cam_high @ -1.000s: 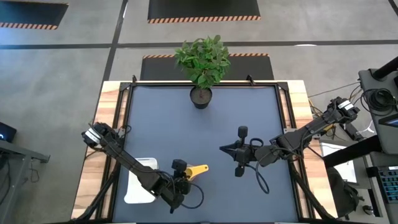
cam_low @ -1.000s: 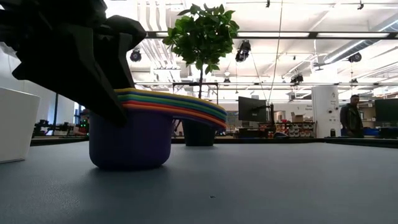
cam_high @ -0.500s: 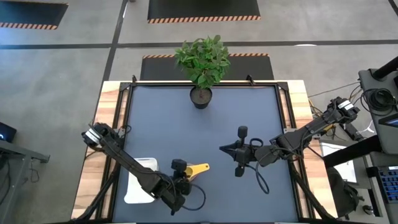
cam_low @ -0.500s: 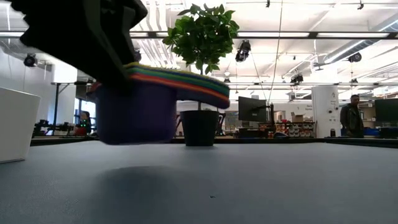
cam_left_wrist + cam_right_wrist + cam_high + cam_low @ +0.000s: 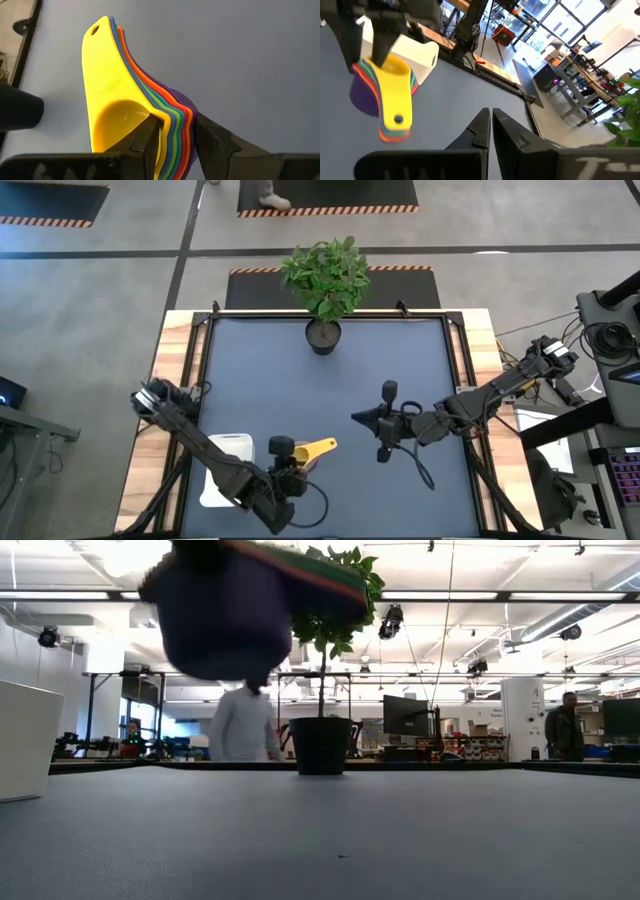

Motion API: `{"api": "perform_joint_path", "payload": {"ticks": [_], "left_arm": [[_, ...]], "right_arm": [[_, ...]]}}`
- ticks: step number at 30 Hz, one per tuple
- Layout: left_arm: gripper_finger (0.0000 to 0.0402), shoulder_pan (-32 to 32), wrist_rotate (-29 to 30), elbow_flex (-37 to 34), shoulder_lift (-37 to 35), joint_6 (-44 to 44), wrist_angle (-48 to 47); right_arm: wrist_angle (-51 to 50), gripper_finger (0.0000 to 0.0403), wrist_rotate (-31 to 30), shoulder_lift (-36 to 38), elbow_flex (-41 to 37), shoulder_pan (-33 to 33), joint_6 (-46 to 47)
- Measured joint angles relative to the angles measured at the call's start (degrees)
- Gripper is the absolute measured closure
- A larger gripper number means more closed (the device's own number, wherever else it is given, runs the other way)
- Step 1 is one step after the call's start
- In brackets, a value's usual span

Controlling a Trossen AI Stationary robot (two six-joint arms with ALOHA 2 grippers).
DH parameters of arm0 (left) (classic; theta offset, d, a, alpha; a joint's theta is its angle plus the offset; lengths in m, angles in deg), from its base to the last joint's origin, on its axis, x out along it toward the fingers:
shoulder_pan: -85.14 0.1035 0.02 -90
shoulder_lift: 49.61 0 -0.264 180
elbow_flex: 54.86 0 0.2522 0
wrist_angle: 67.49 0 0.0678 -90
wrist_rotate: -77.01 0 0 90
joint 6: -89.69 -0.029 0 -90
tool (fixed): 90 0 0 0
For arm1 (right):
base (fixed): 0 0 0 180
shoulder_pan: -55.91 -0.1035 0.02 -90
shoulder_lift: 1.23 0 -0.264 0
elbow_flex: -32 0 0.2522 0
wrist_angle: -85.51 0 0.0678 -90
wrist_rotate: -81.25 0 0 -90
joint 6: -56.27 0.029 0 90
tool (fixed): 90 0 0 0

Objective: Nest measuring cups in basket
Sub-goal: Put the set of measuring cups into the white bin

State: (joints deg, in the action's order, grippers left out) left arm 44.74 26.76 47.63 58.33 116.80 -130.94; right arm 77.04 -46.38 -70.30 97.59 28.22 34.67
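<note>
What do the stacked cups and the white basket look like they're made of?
Measuring cups: likely thin, smooth semi-gloss plastic; solid bright colours, even moulded edges, a hanging hole in the handle. The left hand pinches their rims. Basket: probably opaque white plastic with rounded corners; finish hard to judge.

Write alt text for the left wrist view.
The left gripper grips a nested stack of measuring cups, yellow on top and purple outermost, by the rim, handles fanned out. Dark blue table lies behind.

high view: straight down on the whole desk (image 5: 330,380).
low view: desk height, level toward the room.
left wrist view: close above its fingers (image 5: 150,135), clamping the measuring cups (image 5: 135,95).
right wrist view: farther off, facing the same cups.
</note>
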Motion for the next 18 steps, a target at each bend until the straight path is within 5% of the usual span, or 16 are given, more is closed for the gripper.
{"api": "perform_joint_path", "payload": {"ticks": [9, 18], "left_arm": [[0.0306, -2.0, 0.0, 10.8, 0.0, 13.8, -14.2], [0.0311, -6.4, -2.3, 21.4, -0.1, 40.0, -36.9]], "right_arm": [[0.2, 0.0394, 0.0, 0.0, 0.0, 1.2, -1.6], [0.1, 0.0394, 0.1, 0.0, 0.0, 3.2, -2.0]]}}
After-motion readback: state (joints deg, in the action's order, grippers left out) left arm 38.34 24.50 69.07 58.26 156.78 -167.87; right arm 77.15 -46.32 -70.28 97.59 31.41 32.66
